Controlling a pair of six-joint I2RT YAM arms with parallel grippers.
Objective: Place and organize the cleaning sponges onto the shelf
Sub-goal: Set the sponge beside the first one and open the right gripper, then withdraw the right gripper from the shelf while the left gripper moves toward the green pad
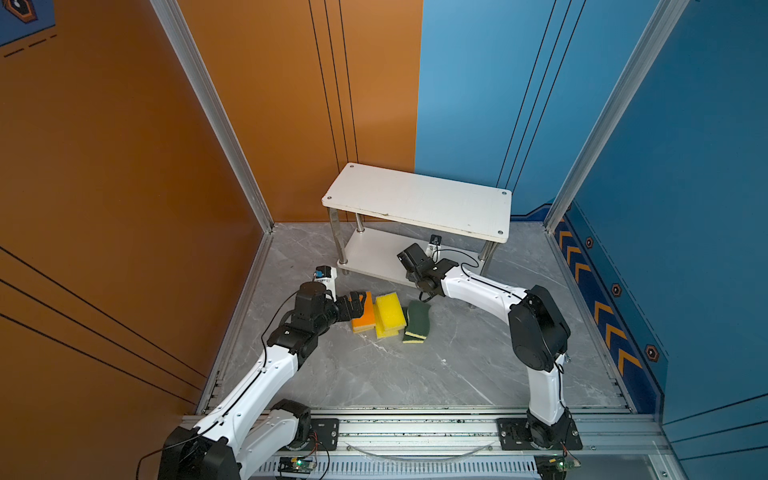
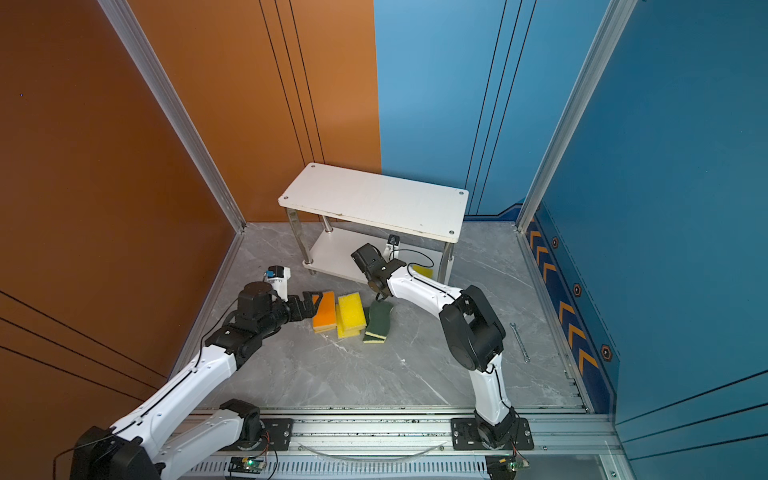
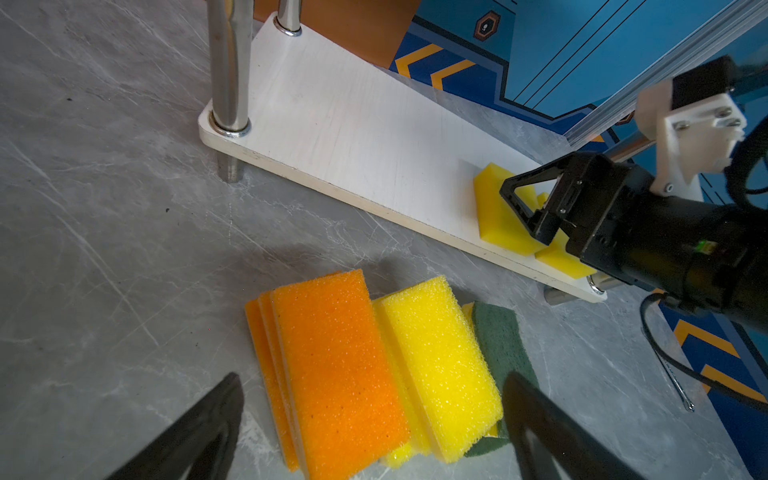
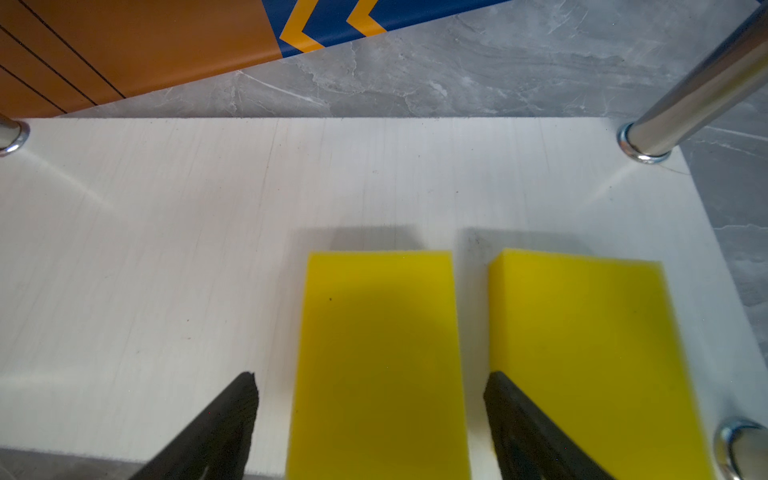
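In both top views the shelf (image 1: 419, 199) stands near the far edge of the grey marbled bench (image 1: 415, 374), and the right arm hides part of its lower white board. The right wrist view shows what is hidden there: two smooth yellow sponges (image 4: 378, 357) lie flat side by side on the lower board (image 4: 166, 270), near its right end, apart by a narrow gap. Their long axes run parallel, from the front edge of the board toward its back edge. In a top view only a small yellow corner (image 2: 424, 272) of them shows beside the right front leg.

The right end effector (image 4: 370, 411) is partly open. Its two black fingers stand on both sides of the left sponge of the pair, each with a small gap, so it grips nothing.

The other sponges lie on the bench in front of the shelf, in three short leaning piles in one row: orange sponges (image 3: 336, 370), coarse porous yellow sponges (image 3: 440, 365), and green scouring pads (image 1: 417, 322) with wavy edges on yellow foam. Their long axes point toward the shelf.

The left end effector (image 3: 374, 419) is wide open and empty, well above the bench, at the left end of this row. A thin metal wrench (image 2: 519, 343) lies near the right edge of the bench and shows in only one of the top views.
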